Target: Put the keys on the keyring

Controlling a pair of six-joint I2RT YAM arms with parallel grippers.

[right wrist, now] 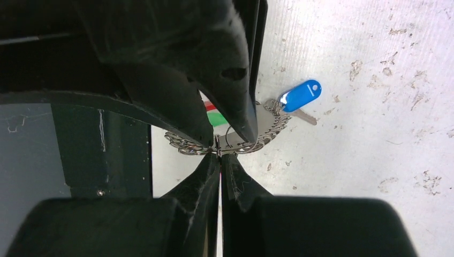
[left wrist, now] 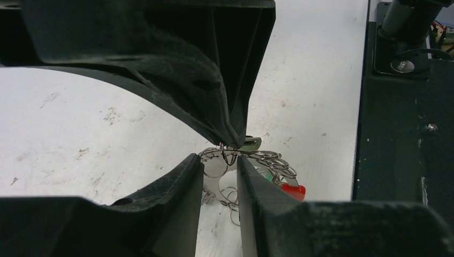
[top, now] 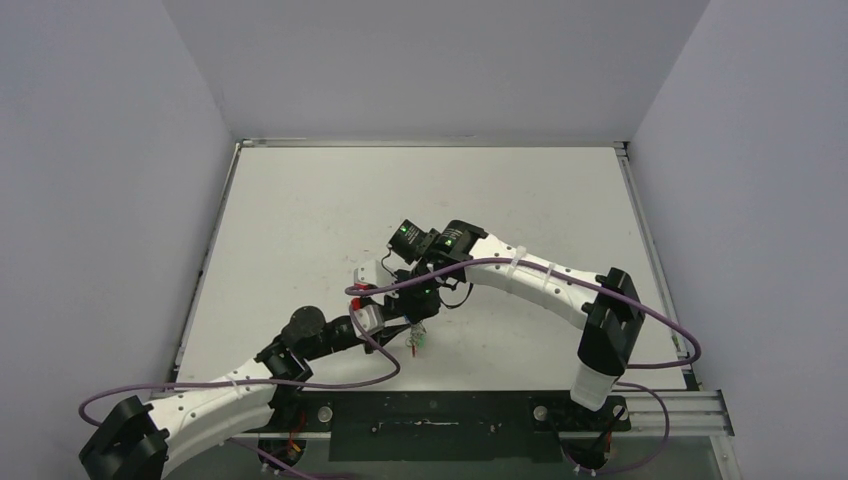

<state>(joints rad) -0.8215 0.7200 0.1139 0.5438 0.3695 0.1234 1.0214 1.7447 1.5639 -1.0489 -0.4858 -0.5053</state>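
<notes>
right end effector (right wrist: 219, 158) tight on the keyring (right wrist: 267, 133) — left end effector (left wrist: 219, 161) narrowly open around it

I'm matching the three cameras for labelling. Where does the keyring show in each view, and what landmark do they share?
Top external: keyring just below centre, tiny, where the two arms meet.
Left wrist: keyring low and right of centre, a silvery arc.
Right wrist: keyring mid-frame, an arc pinched by the right pincer.
Shared landmark: its red section.
</notes>
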